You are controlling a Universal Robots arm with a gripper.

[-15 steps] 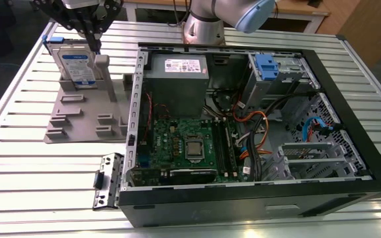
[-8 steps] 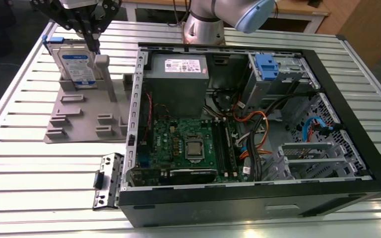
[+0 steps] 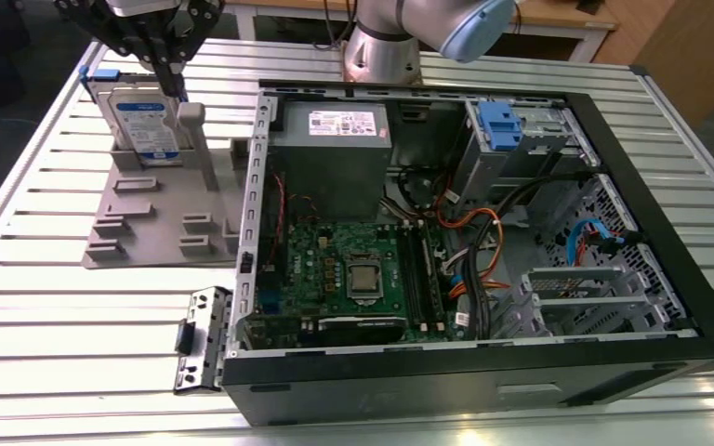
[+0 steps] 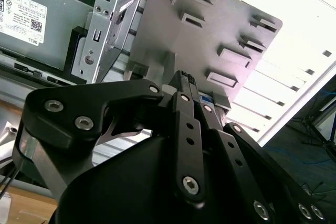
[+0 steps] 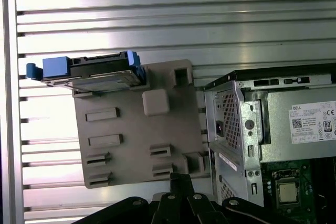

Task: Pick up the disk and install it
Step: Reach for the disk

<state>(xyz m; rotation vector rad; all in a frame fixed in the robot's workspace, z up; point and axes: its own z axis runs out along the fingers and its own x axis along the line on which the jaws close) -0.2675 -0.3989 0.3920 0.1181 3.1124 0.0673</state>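
Note:
The disk stands on edge in a slot at the far end of a grey holder on the exterior view's left, its white-and-blue label facing forward and a blue carrier frame around it. My gripper hangs above the holder with its black fingers drawn together and nothing between them. In the first wrist view the disk sits at one end of the holder; the gripper is above that same end, close to the disk. The second wrist view shows the gripper shut above the holder.
An open computer case lies on the slatted metal table beside the holder. Inside it are a grey power supply, a green motherboard, cables, and a drive bay with a blue tab. A loose bracket leans at the case's corner.

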